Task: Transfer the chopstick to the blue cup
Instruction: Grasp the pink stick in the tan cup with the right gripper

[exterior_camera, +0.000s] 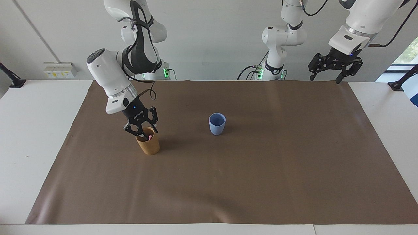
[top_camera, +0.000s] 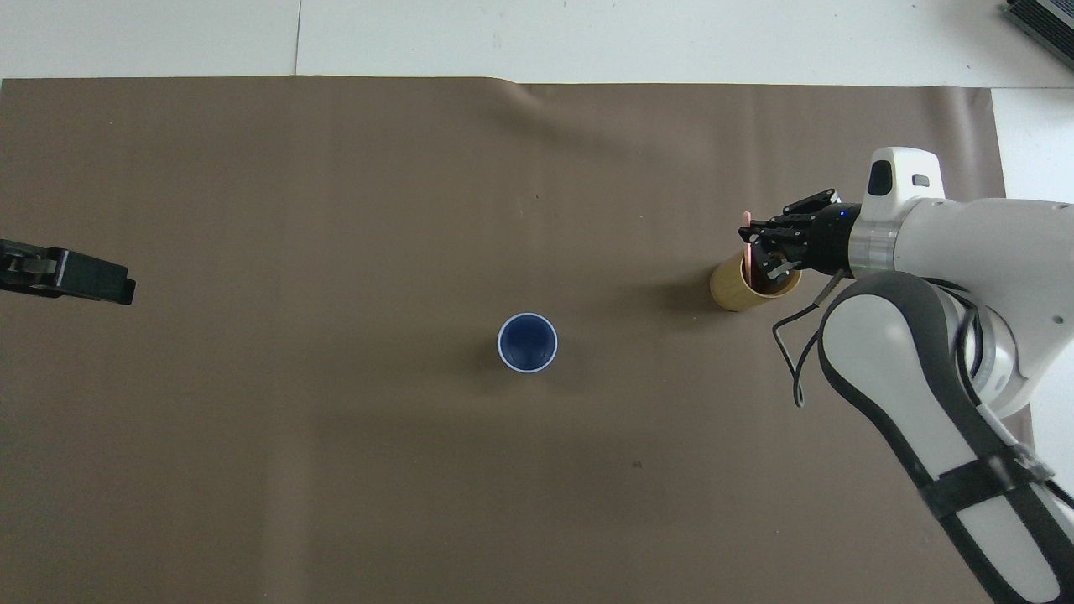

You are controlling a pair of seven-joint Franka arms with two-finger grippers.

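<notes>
The chopstick (exterior_camera: 149,137) stands in the tan-brown cup (exterior_camera: 149,147), which sits toward the right arm's end of the table. Its pink end (top_camera: 746,231) sticks up past the rim. My right gripper (exterior_camera: 145,136) reaches down into that cup's mouth and is shut on the chopstick (top_camera: 746,243). The blue cup (exterior_camera: 217,124) stands upright and empty near the middle of the mat, seen from above as a blue ring (top_camera: 527,342). My left gripper (exterior_camera: 325,79) waits open in the air above the mat, toward the left arm's end.
A brown mat (exterior_camera: 261,182) covers most of the white table (exterior_camera: 36,137). Only the two cups stand on it, about a hand's span or two apart. The right arm's white forearm (top_camera: 990,243) hangs over the mat beside the tan-brown cup (top_camera: 728,290).
</notes>
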